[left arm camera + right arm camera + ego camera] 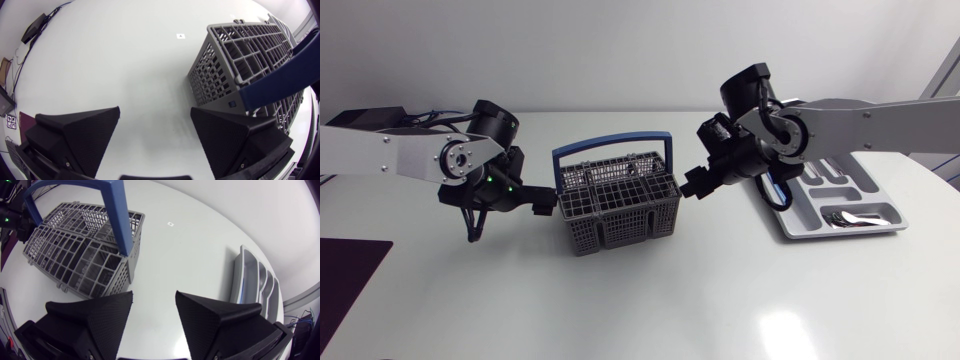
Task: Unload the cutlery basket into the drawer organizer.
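Observation:
The grey cutlery basket [617, 200] with a blue handle [612, 150] stands mid-table; no cutlery sticks out of it. My left gripper [542, 208] hangs just off its left side, open, with only bare table between the fingers [80, 135]; the basket [240, 65] lies ahead and to one side. My right gripper [695, 185] sits by the basket's right end, its fingers [210, 315] apart around nothing, so it is open. In the right wrist view the basket [85, 255] is ahead on one side and the grey drawer organizer [250, 285] on the other.
The organizer [817, 200] lies at the table's right, under my right arm, with silver cutlery [855, 220] in its front compartment. A dark mat [345, 275] sits at the left edge. White tabletop stretches in front of the basket.

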You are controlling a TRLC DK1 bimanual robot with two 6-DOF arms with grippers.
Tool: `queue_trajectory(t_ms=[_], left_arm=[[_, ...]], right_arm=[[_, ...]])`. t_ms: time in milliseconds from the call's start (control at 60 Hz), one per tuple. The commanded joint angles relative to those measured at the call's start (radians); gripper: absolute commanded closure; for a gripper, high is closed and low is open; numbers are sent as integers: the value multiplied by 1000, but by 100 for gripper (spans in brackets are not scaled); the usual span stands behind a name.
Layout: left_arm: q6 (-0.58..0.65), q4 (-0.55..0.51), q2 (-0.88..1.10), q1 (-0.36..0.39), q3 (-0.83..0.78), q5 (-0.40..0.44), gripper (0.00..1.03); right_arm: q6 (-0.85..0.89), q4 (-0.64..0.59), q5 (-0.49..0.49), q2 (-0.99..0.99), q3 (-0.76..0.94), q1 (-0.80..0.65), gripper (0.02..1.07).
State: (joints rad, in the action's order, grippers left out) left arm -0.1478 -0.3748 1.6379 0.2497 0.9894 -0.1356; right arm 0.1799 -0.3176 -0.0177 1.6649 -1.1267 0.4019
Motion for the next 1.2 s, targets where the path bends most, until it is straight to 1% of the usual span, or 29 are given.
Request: queue_trajectory(t_ms=[0,133,300,567,700,950,1183], left_arm=[[21,10,31,-6,11,7,4],[21,27,54,-4,20,7,4],[21,31,77,2,37,7,4],[22,33,73,8,28,7,4],[31,33,51,13,9,19,4],[34,31,16,86,-20,17,4],[31,33,-18,154,-49,19,4]], right_arm=[[-43,-1,13,56,-39,-9,63],[-54,-3,96,76,-44,-9,66],[-60,-1,180,19,5,29,68],[-79,-17,205,-42,64,149,68],[-76,-31,214,-60,85,170,68],[-66,-58,217,-129,131,201,68],[-62,-58,209,-151,143,155,68]])
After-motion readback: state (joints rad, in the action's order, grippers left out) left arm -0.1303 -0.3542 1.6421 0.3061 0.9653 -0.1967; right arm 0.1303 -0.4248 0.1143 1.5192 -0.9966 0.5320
